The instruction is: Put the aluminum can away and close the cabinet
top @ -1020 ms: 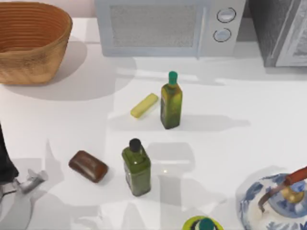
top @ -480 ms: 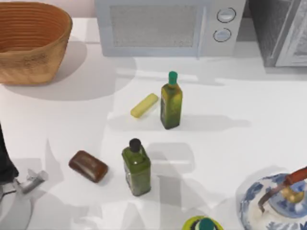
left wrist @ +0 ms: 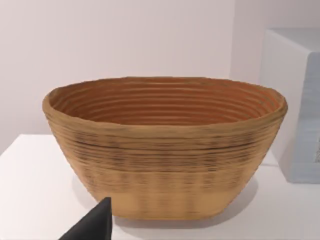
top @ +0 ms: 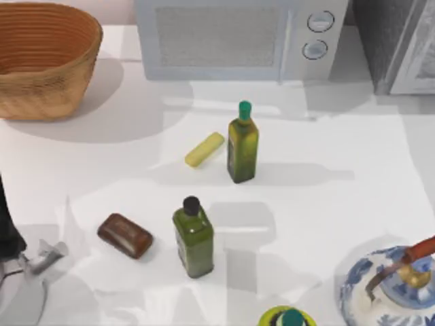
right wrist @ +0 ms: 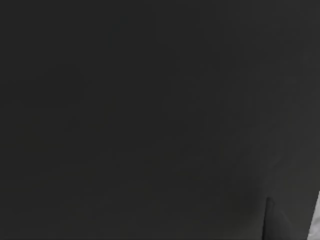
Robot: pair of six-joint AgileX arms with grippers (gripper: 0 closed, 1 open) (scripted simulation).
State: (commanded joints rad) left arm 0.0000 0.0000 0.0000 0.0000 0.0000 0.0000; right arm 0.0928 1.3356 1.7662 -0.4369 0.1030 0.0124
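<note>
Quick read of this one. The cabinet is at the far right corner of the bench, just beside the microwave. Its pale door panel looks angled rather than flush, so the guess is it's not shut yet.

The can's whereabouts can't be pinned down. The right wrist view is dark, which would fit that arm being pushed up close to something or inside the cabinet, but that's only a hunch. There's no telling whether the right end effector is open, closed or holding the can.

The left end effector sits parked at the near left corner, looking toward the wicker basket. It's hard to say whether it's open or closed. Makes sense to keep it out there, since the cabinet is on the other side.

The rest is just clutter, well clear of the cabinet:
- two green oil bottles, standing upright mid-bench
- a yellow bar
- a brown soap
- a blue-and-white teapot at the near right

Closing the door looks like what's left. The main risk is the arm clipping the teapot on its way back.
</note>
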